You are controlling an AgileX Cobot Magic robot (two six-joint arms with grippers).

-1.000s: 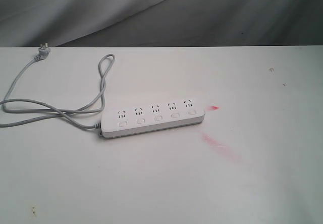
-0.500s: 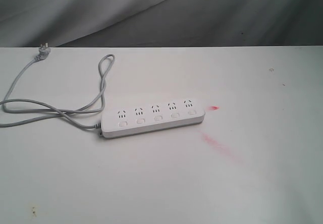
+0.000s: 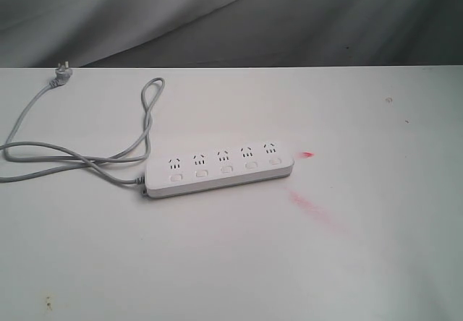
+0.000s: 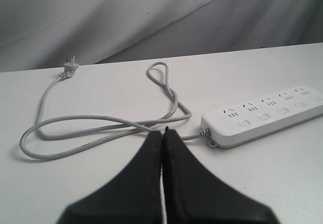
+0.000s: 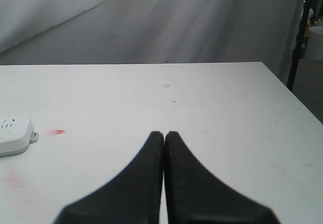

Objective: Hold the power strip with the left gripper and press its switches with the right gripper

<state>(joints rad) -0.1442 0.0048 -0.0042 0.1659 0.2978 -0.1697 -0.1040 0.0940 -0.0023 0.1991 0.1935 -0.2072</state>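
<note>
The white power strip (image 3: 221, 166) lies flat on the white table (image 3: 231, 263), slightly slanted, with a row of small white switches (image 3: 226, 169) below its sockets. Its grey cord (image 3: 79, 155) loops off to the left and ends in a plug (image 3: 59, 75). Neither arm shows in the exterior view. In the left wrist view my left gripper (image 4: 162, 131) is shut and empty, its tips over the cord (image 4: 101, 120), with the strip (image 4: 265, 118) off to one side. My right gripper (image 5: 164, 133) is shut and empty over bare table, only the strip's end (image 5: 14, 134) showing.
Red smears (image 3: 315, 209) mark the table beside the strip's right end, with a small red spot (image 3: 307, 155) near it. A grey cloth backdrop (image 3: 231, 17) hangs behind the table's far edge. The table's side edge (image 5: 292, 95) shows in the right wrist view.
</note>
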